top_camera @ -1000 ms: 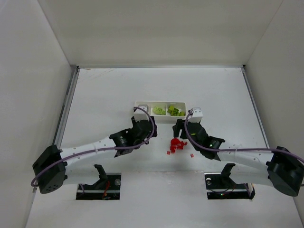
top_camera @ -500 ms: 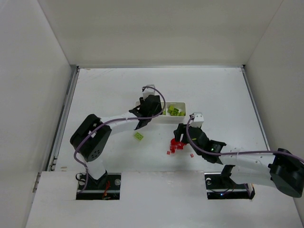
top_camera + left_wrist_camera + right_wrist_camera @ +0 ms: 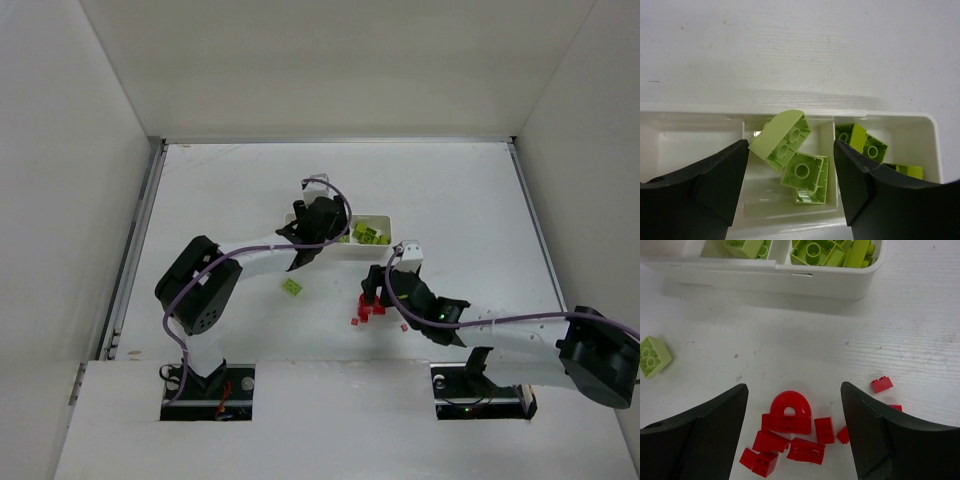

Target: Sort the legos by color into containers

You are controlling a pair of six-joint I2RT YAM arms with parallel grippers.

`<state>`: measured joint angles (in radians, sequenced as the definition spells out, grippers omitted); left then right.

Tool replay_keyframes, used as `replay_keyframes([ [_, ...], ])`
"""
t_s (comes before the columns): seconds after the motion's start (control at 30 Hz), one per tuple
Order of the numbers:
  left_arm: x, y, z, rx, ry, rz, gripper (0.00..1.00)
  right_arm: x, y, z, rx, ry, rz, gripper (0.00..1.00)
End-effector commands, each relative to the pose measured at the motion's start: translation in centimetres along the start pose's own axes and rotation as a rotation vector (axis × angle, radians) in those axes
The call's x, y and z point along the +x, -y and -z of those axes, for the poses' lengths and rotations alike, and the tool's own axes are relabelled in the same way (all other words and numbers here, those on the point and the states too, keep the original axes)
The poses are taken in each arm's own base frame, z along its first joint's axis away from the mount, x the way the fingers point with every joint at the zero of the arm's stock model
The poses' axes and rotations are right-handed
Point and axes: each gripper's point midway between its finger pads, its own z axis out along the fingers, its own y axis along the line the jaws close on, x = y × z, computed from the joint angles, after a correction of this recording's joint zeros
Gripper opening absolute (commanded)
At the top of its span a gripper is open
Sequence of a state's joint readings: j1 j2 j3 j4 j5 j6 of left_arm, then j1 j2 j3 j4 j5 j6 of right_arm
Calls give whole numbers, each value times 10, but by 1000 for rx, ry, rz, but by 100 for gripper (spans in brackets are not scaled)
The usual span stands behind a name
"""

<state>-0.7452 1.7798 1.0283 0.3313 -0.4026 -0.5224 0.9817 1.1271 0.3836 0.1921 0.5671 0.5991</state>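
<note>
From overhead, the left gripper hangs over the middle of the tray, which sits toward twelve o'clock on the table. The right gripper hovers at the red legos heaped at five o'clock of the tray, and a lone lime brick lies at seven o'clock of it. The left wrist view shows that gripper's jaws parted. An arched lime brick is tipped against the middle compartment's nine-o'clock wall with a gap on its three-o'clock side, so it looks let go rather than pinched. More lime bricks fill the three-o'clock compartment. In the right wrist view the jaws are spread wide and grip nothing, with a red arch just at six o'clock of the gap. By my reading, the green sorting is nearly done and the red picking is starting. The next move calls for lowering squarely, pinching one tiny red piece and carrying it to a green-free compartment.
</note>
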Motion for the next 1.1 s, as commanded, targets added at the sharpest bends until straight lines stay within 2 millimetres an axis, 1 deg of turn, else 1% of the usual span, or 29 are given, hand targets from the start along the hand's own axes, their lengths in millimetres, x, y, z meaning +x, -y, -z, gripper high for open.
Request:
replay_keyframes([
  [0.0,-51,13,31,63,136,53,68,-21,-27,1,-63,57,-18,81],
  [0.1,-63,9,49,81,163,82,67,-23,-41,5,-95,57,10,78],
  [0.13,-68,5,57,85,176,94,67,-25,-48,5,-111,57,20,74],
  [0.2,-74,-4,69,85,200,110,66,-25,-61,5,-144,45,52,61],
  [0.23,-77,-9,74,86,211,121,66,-24,-67,4,-157,37,62,58],
  [0.27,-80,-16,80,85,222,135,65,-23,-69,4,-161,33,64,57],
  [0.3,-81,-24,88,81,229,154,65,-19,-82,2,-183,17,78,54],
  [0.37,-80,-34,96,78,234,169,64,-15,-92,-1,-196,1,88,54],
  [0.4,-74,-48,105,69,238,186,64,-8,-107,-6,-220,-16,118,57],
  [0.47,-64,-64,113,56,232,206,63,0,-120,-10,-240,-31,160,65],
  [0.5,-59,-69,116,53,226,210,63,7,-130,-13,-264,-45,190,73],
  [0.53,-48,-82,123,34,211,216,63,15,-143,-14,-308,-68,220,79],
  [0.57,-35,-97,130,10,199,217,63,25,-155,-17,-352,-96,257,82],
  [0.6,-28,-103,133,3,194,217,63,38,-172,-21,-414,-130,292,86],
  [0.63,-21,-110,136,-8,189,219,63,44,-177,-23,-428,-147,301,87],
  [0.7,-6,-130,143,-45,181,226,63,53,-186,-31,-441,-174,319,88],
  [0.73,5,-145,148,-74,167,241,63,57,-192,-41,-439,-177,317,88],
  [0.8,15,-157,154,-92,167,271,63,60,-192,-51,-428,-184,316,88],
  [0.83,22,-164,157,-98,167,301,63,58,-191,-64,-414,-182,306,86],
  [0.9,31,-171,161,-108,155,323,63,59,-192,-72,-414,-190,298,82],
  [1.03,38,-176,164,-115,147,325,62,62,-200,-88,-404,-194,300,78],
  [1.07,39,-176,164,-114,141,318,61,62,-203,-92,-402,-192,298,74],
])
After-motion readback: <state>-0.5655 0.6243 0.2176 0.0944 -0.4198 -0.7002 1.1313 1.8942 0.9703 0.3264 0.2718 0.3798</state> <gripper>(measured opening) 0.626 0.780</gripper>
